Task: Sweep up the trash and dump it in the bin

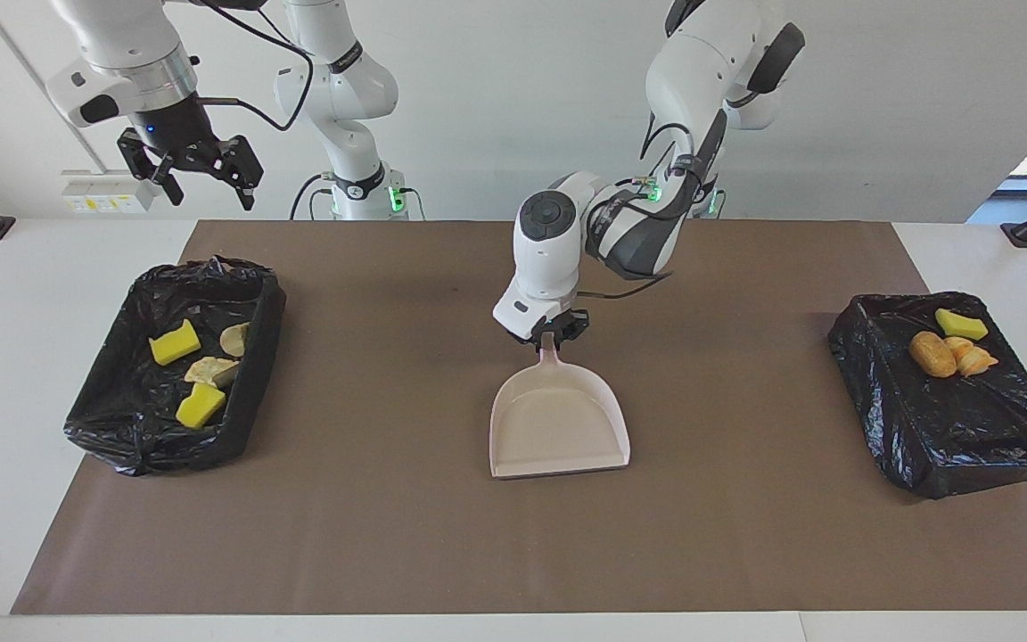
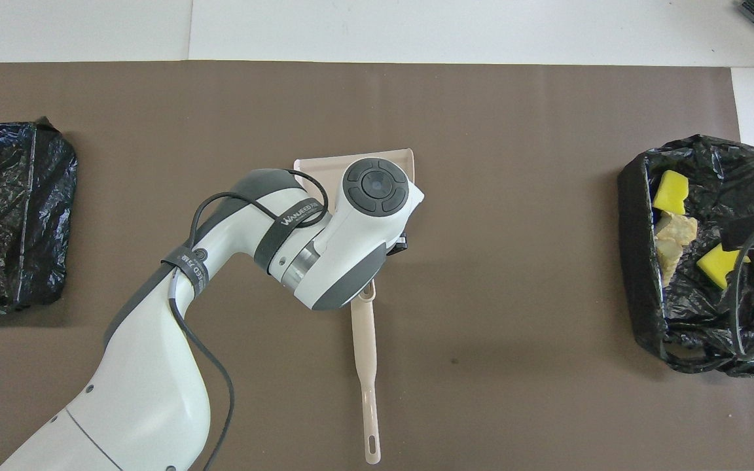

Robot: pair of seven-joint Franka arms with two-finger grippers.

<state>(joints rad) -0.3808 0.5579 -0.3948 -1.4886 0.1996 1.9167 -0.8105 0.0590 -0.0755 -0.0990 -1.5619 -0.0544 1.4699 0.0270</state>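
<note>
My left gripper (image 1: 552,332) is shut on the handle of the beige dustpan (image 1: 558,423). The pan lies on the brown mat in the middle of the table, its mouth turned away from the robots. In the overhead view only the dustpan's rim (image 2: 351,160) shows past my left wrist. Several trash pieces (image 1: 197,366), yellow sponge and bread, lie in the black-lined bin (image 1: 121,428) at the right arm's end. Three more trash pieces (image 1: 946,349) lie on the black-lined bin (image 1: 950,437) at the left arm's end. My right gripper (image 1: 201,189) hangs open and empty, high above its own end of the table.
The beige hand brush (image 2: 365,366) lies on the mat just nearer to the robots than the dustpan, its handle pointing toward them and its head under my left wrist. The left arm hides it in the facing view. The brown mat (image 1: 389,535) covers most of the table.
</note>
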